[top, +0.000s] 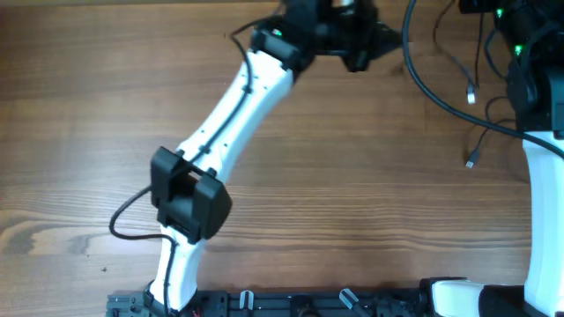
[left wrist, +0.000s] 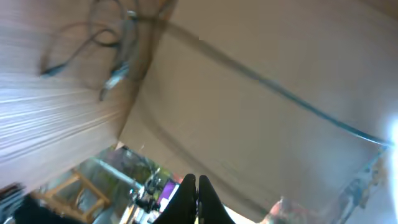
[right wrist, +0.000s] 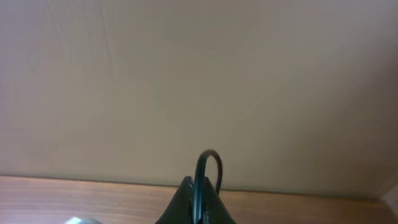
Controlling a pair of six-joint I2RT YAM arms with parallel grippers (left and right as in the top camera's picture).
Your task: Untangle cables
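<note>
You see the cables (top: 458, 72) only in part. They lie on the bench (top: 352, 176) just to the left of the right arm (top: 538, 211), at its upper end, and their thin cords run off the top edge of the overhead view. One silvery plug tip (top: 471, 93) and a second plug (top: 471, 161) below it both sit left of the right arm. A thicker black wire (top: 441, 103) sweeps across the same patch and passes over that arm, so you cannot tell where the thin cords cross.

Your right hand (right wrist: 199, 183) is out of sight overhead, cut off at the top beside the right arm's dark upper end. Its own camera shows the fingers pressed together with a small black cord loop (right wrist: 209, 160) standing up out of them, pinched.

Your left hand (left wrist: 196, 180) is well left of the right arm. Its fingers are closed tight with nothing between them. That view is heavily blurred, and the cords and plugs show only as smears.
</note>
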